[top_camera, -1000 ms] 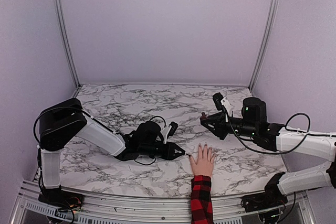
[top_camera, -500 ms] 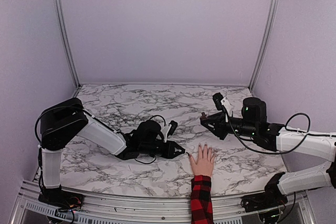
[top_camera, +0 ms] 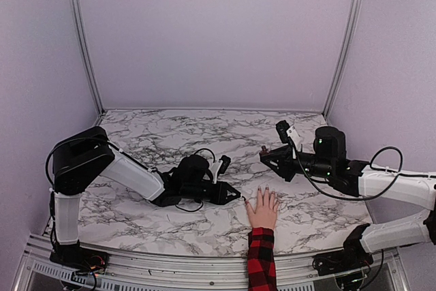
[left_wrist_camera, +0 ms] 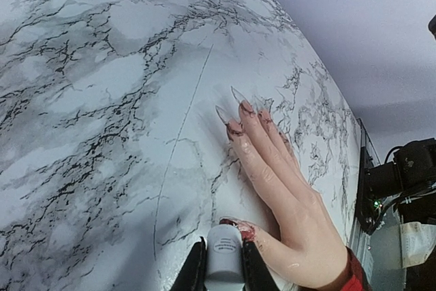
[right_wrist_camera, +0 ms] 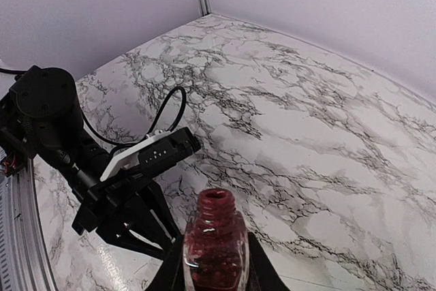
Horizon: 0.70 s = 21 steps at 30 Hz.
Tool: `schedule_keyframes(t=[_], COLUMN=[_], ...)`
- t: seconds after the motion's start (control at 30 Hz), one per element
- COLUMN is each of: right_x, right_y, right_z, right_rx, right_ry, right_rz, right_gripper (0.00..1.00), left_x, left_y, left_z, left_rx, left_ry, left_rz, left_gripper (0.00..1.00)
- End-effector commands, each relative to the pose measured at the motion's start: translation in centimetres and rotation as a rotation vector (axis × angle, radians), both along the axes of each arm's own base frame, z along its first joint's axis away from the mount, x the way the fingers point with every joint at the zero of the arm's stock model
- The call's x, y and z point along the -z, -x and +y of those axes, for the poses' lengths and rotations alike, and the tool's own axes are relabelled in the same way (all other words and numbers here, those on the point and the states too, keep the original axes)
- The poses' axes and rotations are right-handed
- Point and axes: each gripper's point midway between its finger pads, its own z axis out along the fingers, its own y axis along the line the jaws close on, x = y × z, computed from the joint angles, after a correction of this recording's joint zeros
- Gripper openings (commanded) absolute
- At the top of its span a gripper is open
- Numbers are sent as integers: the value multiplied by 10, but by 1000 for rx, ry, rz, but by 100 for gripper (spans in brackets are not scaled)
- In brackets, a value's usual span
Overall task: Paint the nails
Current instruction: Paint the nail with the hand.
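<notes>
Watching this from the side, and honestly almost nothing has changed over the last second. The marble-look table (top_camera: pixel 170 134), glossy white with grey-black veins, sits inside matte lilac walls (top_camera: pixel 218 32) with thin aluminium posts (top_camera: pixel 82 39), and the right arm (top_camera: pixel 381 185) hasn't budged at all. The left arm (top_camera: pixel 129 175), white shells with chunky black joints, lies low across the tabletop and has crept just a hair toward the hand (top_camera: pixel 262 208). That hand is pale and flat on the marble, palm down, fingers fanned away from the arm bases, with a red-and-black plaid sleeve (top_camera: pixel 261 260) running off the near edge. It's in the same spot as before. The right gripper (top_camera: pixel 272 158) hangs above the table, off beyond the fingertips. Its two fingers pinch a little square-shouldered glass bottle (right_wrist_camera: pixel 216 243), upright, neck open, sparkly dark red polish inside. The left gripper (left_wrist_camera: pixel 224 267) is squeezed on a smooth, rounded grey-white cap (left_wrist_camera: pixel 225 253) right beside the thumb. The brush under it is hidden, so I can't say if it touches. The nails (left_wrist_camera: pixel 238 103) are long, pointed, see-through tips with smudgy dark red near the cuticle, and the thumb's looks glossy red just next to the cap.
</notes>
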Motion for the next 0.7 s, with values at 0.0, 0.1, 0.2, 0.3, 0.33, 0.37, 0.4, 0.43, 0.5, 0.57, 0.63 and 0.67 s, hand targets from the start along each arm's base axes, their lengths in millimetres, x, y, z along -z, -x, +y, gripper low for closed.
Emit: schedule_keyframes(t=[0.0,0.1,0.2,0.3,0.33,0.37,0.4,0.43,0.5,0.57,0.63,0.67], right_x=[-10,-10,-10,-11,-11,-11,-12,-12,-12,-12,-13,-13], right_y=[-5,-5,-4,-4,-4,-4,-4,-4,-3,-3,-2,-2], right_z=[2,2,2,2,2,2,2,2,2,2,2,2], right_rx=[1,0,-4,-5,-4,-5,-6,-6,-8,-9,-10,-9], right_ry=[-20,-20,-21,-23,-23,-23,-24,-24,-25,-27,-28,-29], right_rz=[-35,-36,-34,-36,-36,-36,-37,-37,-37,-37,-38,-39], right_gripper=[0,0,0,0,0,0,0,0,0,0,0,0], left_x=[-3,-5,-8,-13,-15,-16,-17,-19,-20,-21,-21,-21], left_y=[-4,-4,-4,-4,-4,-4,-3,-3,-2,1,4,7], left_z=[3,5,6,8,9,10,11,12,15,16,15,14], left_rx=[-8,-11,-10,-11,-14,-17,-18,-19,-21,-12,3,14], left_ry=[-6,-5,-2,5,5,5,5,5,4,4,3,3], left_rz=[-4,-9,-12,-23,-27,-30,-34,-37,-41,-46,-50,-51], left_gripper=[0,0,0,0,0,0,0,0,0,0,0,0])
